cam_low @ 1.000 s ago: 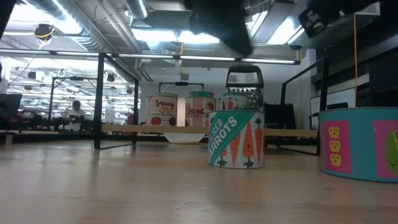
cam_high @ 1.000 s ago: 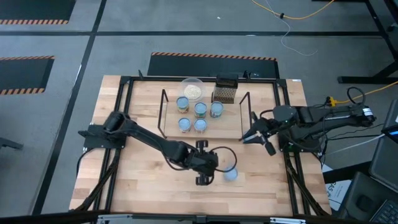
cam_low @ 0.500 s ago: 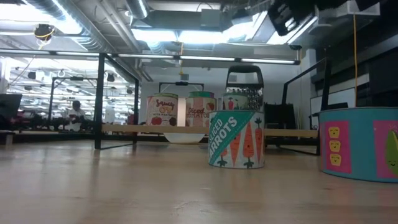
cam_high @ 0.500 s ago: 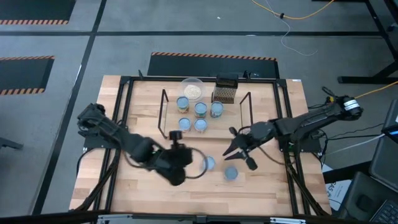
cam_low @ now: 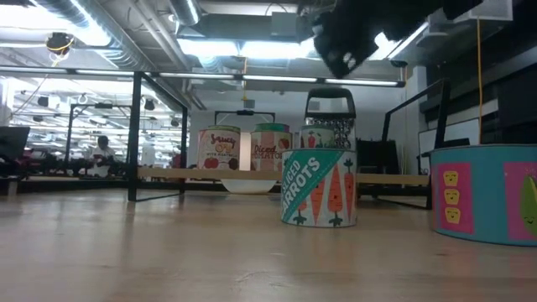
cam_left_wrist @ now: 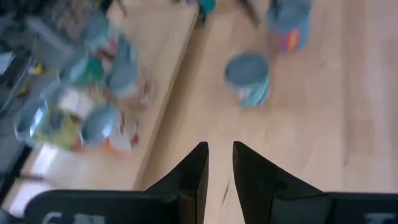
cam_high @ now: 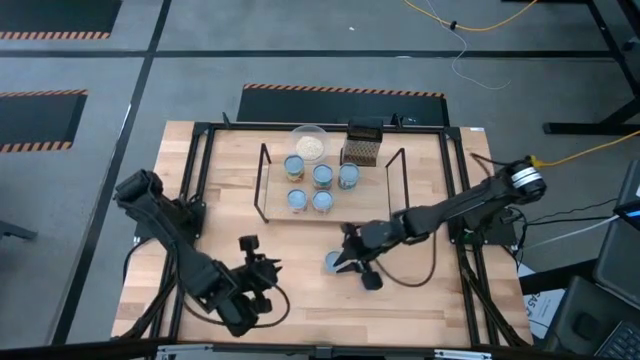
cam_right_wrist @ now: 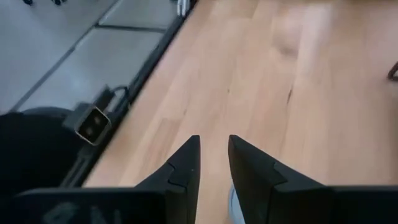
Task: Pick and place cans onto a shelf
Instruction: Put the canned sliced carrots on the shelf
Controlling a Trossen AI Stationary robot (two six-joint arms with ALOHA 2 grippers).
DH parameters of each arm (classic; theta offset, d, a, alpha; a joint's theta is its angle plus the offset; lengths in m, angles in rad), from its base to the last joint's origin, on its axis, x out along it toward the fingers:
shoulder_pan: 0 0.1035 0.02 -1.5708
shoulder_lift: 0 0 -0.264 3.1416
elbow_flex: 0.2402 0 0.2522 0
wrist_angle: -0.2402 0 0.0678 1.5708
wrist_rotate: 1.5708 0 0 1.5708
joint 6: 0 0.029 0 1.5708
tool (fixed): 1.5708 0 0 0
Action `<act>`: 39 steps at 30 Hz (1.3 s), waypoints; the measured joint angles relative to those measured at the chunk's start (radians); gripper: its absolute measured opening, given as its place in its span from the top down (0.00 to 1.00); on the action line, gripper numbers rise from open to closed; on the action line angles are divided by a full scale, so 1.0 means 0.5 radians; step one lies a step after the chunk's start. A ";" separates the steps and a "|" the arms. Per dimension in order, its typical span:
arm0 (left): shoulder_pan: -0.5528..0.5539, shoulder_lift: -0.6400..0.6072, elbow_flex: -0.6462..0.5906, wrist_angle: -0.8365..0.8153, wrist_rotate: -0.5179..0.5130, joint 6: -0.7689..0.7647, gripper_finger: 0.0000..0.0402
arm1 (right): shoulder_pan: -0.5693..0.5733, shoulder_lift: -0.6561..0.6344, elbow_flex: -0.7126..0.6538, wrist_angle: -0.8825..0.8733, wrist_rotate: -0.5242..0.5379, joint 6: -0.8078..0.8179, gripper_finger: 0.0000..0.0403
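Two cans stand on the bare table. The carrot-labelled one [cam_high: 333, 262] [cam_low: 318, 187] [cam_left_wrist: 247, 78] is in the middle. The second [cam_low: 487, 193] [cam_left_wrist: 289, 22] stands nearer the front, mostly hidden under my right gripper in the high view. My right gripper [cam_high: 352, 268] [cam_right_wrist: 213, 155] hangs open above these two, slanting down, nothing between its fingers. My left gripper [cam_high: 262, 262] [cam_left_wrist: 219, 163] is open and empty over the near left of the table. Several more cans [cam_high: 321, 176] stand on the shelf [cam_high: 370, 205] at the back.
A clear bowl [cam_high: 309, 143] and a dark mesh box [cam_high: 362, 145] stand behind the shelf. Black frame rails [cam_high: 190, 190] run along the table's sides. Bare wood lies between the shelf and the near edge.
My left gripper has drawn back from the carrot can toward the table's near left corner, leaving the can standing where it was. My right gripper has come from the right side toward the middle and sunk over the two loose cans.
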State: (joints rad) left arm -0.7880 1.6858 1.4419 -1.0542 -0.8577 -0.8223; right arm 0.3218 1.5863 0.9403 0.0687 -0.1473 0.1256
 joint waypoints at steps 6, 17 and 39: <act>0.017 0.003 -0.410 0.352 0.036 -0.185 0.83 | 0.029 0.264 0.097 -0.014 -0.004 0.005 0.78; 0.100 0.003 -0.654 0.740 0.127 -0.171 0.83 | 0.035 0.472 0.136 -0.036 0.149 0.009 0.78; 0.109 0.003 -0.654 0.774 0.127 -0.168 0.83 | 0.071 0.463 0.278 -0.221 0.221 0.014 0.78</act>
State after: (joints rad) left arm -0.7338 1.6871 1.1149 -0.6674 -0.7940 -0.9060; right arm 0.3573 1.8179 1.0794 -0.0420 -0.0369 0.1327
